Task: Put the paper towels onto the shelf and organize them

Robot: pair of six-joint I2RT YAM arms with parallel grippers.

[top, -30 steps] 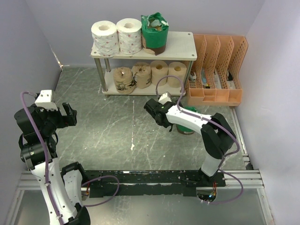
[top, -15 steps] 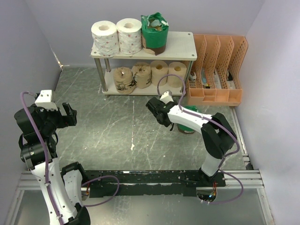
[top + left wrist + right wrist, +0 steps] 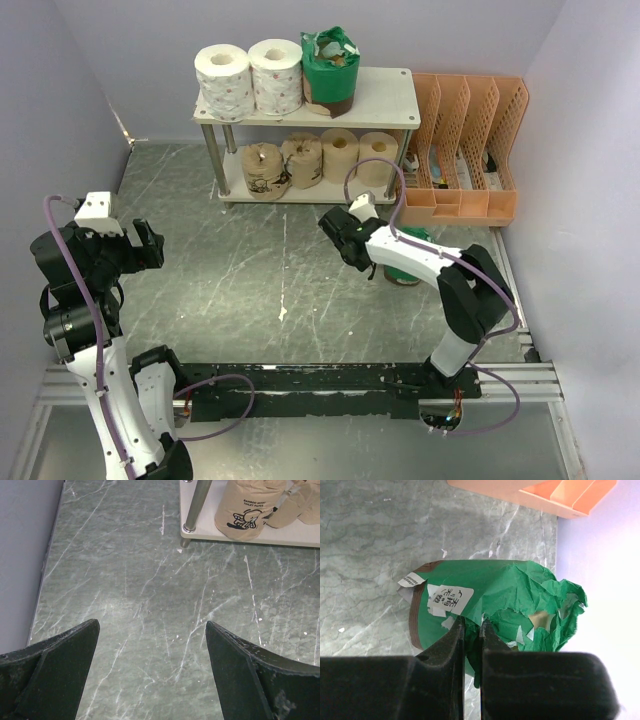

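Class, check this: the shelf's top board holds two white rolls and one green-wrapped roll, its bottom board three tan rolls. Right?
No: the bottom board holds four tan rolls, not three, as the top external view shows. The top board's two white rolls and one green-wrapped roll are right.

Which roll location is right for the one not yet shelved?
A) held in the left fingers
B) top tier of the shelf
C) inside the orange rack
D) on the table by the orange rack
D: the green-wrapped roll lies on the table, just in front of the orange rack and off the shelf.
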